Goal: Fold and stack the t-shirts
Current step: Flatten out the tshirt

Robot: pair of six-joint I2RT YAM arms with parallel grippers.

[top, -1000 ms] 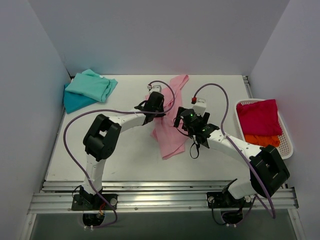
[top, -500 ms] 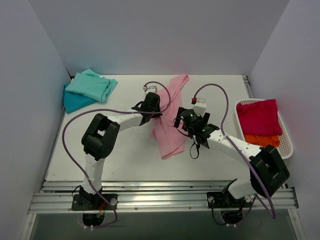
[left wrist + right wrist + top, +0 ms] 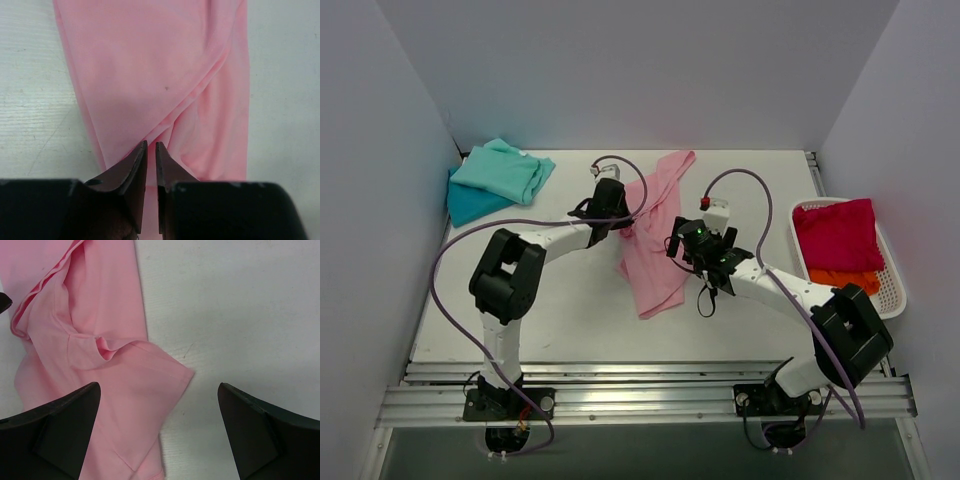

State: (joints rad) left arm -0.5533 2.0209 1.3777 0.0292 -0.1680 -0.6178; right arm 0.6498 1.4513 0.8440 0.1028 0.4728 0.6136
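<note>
A light pink t-shirt (image 3: 655, 270) lies crumpled lengthwise mid-table. My left gripper (image 3: 623, 224) is at its left edge. In the left wrist view the jaws (image 3: 151, 146) are pinched on a fold of the pink cloth (image 3: 150, 75). My right gripper (image 3: 680, 248) hovers wide open over the shirt's right side. In the right wrist view (image 3: 158, 385) a pink sleeve (image 3: 150, 375) lies between the spread fingers. A folded mint green t-shirt (image 3: 505, 170) rests on a teal blue one (image 3: 470, 203) at the back left. A crimson red shirt (image 3: 838, 235) and an orange one (image 3: 843, 280) lie in the basket.
The white lattice basket (image 3: 895, 290) stands at the table's right edge. Walls close in the table on the left, back and right. Purple cables loop over both arms above the pink shirt.
My left gripper has moved left and toward the back, pulling the pink shirt's left edge with it. The right gripper has stayed open and nearly still.
</note>
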